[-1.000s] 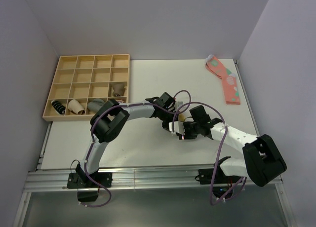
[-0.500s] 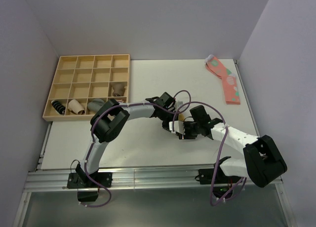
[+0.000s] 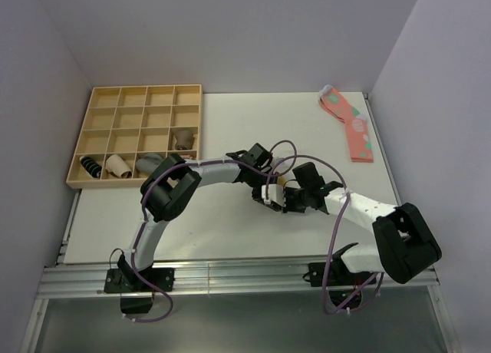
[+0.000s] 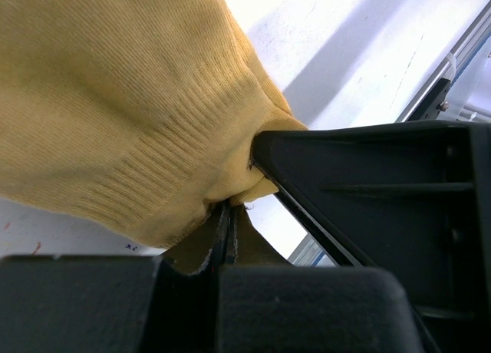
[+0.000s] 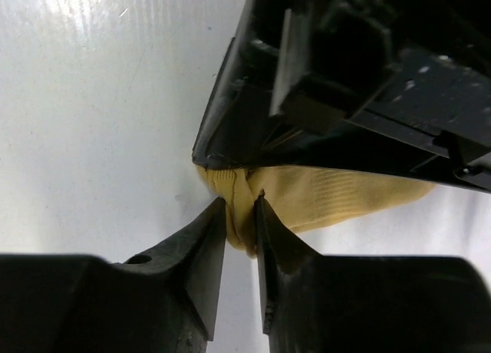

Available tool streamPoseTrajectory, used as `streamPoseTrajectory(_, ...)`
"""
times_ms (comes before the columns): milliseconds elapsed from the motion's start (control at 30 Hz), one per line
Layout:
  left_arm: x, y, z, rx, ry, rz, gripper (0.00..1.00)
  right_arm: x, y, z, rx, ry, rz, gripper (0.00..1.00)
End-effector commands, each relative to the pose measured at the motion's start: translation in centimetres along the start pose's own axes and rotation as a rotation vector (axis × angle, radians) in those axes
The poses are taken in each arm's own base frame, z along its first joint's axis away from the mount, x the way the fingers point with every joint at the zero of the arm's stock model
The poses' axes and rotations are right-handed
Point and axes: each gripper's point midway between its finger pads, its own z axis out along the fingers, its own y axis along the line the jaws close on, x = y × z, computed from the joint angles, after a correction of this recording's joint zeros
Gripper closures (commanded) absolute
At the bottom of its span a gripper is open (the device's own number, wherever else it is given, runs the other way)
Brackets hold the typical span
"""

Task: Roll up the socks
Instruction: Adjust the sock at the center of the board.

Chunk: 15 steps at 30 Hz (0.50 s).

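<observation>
The mustard-yellow socks form a bunched bundle between my two grippers near the table's middle. In the top view only a sliver of them shows, under both gripper heads. My left gripper is shut on an edge of the bundle, its jaws pressed together on the fabric. My right gripper is closing on a fold of the socks, just below the left gripper's black body. In the top view the left gripper and the right gripper meet tip to tip.
A wooden compartment tray stands at the back left with several rolled socks in its near cells. Pink spotted socks lie flat at the back right. Walls close in on the left, back and right.
The right gripper has shifted slightly up and left, closer against the left gripper. The left arm has hardly moved. The left gripper stays shut on the socks, and the right one is closing on them.
</observation>
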Motion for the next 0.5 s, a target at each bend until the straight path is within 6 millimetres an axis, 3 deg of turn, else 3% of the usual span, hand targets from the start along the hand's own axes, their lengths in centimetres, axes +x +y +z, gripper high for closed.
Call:
streamPoseTrajectory(0,0.3,1.8,0.6,-0.053,0.008,-0.007,1.0,-1.3,-2.2,-0.2,0.054,-0.017,0.01,0.73)
streamPoseTrajectory(333,0.2,1.5,0.3,-0.046,-0.023,-0.025,1.0,-1.4,-2.8,-0.2,0.04,-0.014,0.085,0.92)
streamPoseTrajectory(467,-0.4,0.6,-0.5,-0.026,-0.089,-0.058,0.92,-1.3,-3.6,-0.9,0.048,-0.031,0.114,0.94)
